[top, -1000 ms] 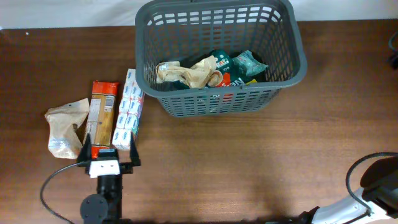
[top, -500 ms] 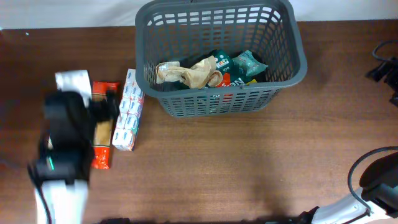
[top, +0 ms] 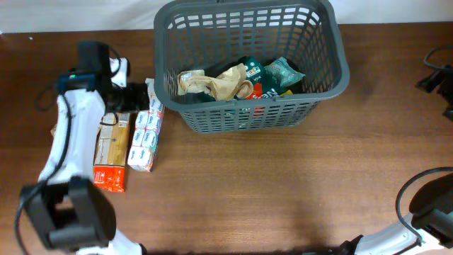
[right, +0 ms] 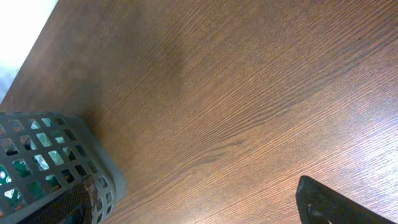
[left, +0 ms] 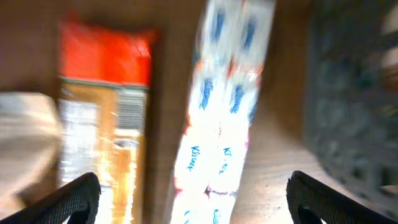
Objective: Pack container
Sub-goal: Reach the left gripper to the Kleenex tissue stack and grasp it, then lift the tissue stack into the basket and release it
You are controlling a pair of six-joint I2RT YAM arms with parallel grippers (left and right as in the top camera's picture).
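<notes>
The dark grey slotted basket (top: 322, 78) stands at the back middle of the table and holds a beige bag (top: 219, 83) and green packets (top: 282, 71). On the table left of it lie a white-and-blue tissue pack (top: 145, 134) and an orange-red pasta packet (top: 113, 152). My left gripper (top: 133, 95) is open over their far ends. The blurred left wrist view shows the tissue pack (left: 224, 106) between the open fingers (left: 193, 199), the pasta packet (left: 106, 93) to the left and the basket (left: 354, 106) to the right. My right gripper (top: 433, 76) is open and empty at the right edge.
A beige paper bag (left: 22, 143) lies left of the pasta packet, mostly hidden by my left arm in the overhead view. The right wrist view shows bare brown table (right: 249, 106) between the open fingers (right: 196, 205) and a basket corner (right: 37, 155).
My left arm has swung from the table's front to the back left, over the far ends of the packets. The right gripper has come slightly further into view at the right edge.
</notes>
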